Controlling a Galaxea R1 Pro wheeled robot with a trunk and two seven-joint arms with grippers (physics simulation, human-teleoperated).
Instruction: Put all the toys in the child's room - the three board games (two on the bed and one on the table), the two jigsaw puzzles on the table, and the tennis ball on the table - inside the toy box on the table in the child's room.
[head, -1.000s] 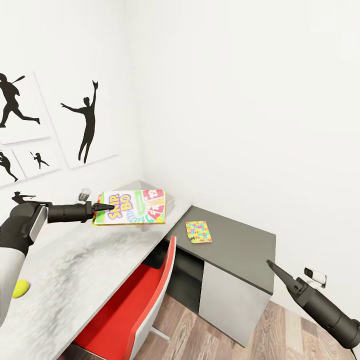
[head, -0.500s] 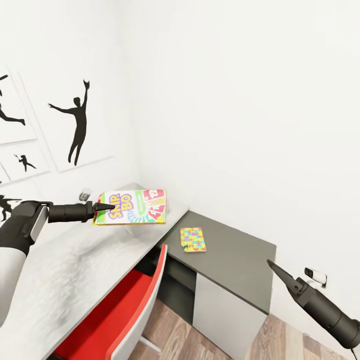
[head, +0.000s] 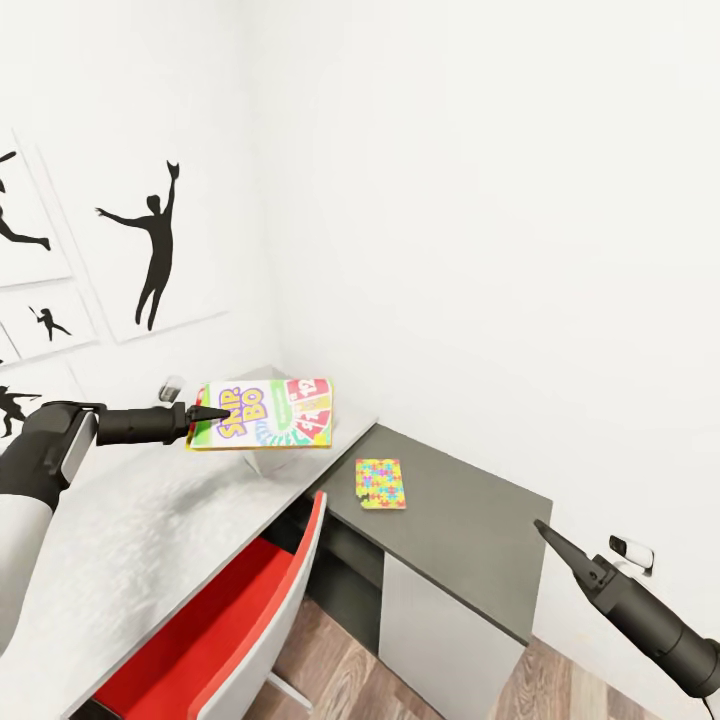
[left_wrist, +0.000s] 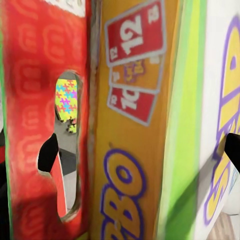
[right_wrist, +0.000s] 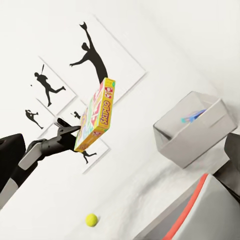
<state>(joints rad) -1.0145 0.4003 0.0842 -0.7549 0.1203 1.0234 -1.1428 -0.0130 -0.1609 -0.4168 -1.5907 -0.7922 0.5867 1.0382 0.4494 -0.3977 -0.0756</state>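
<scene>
My left gripper (head: 207, 413) is shut on the short edge of the SKIP-BO board game (head: 268, 412), holding it above the table (head: 150, 530). In the left wrist view the board game (left_wrist: 135, 130) sits close between the fingers (left_wrist: 233, 148). One jigsaw puzzle (head: 381, 484) lies on the table's lower dark end section (head: 470, 520). The right wrist view shows the grey toy box (right_wrist: 192, 132) with something blue inside it, beside the held board game (right_wrist: 95, 116), and the tennis ball (right_wrist: 91, 219) on the tabletop. My right gripper (head: 540, 527) hangs open and empty off the table's end.
A red chair (head: 230, 620) is pushed under the table's front edge. White walls close the corner behind the table, the left one hung with silhouette pictures (head: 150, 250). A wrist camera (head: 630, 550) sits low beside my right arm. Wooden floor lies below.
The whole picture has shifted as the camera moved: the table, the chair and the puzzle slid leftward in view. The left gripper still holds the SKIP-BO board game in the same pose.
</scene>
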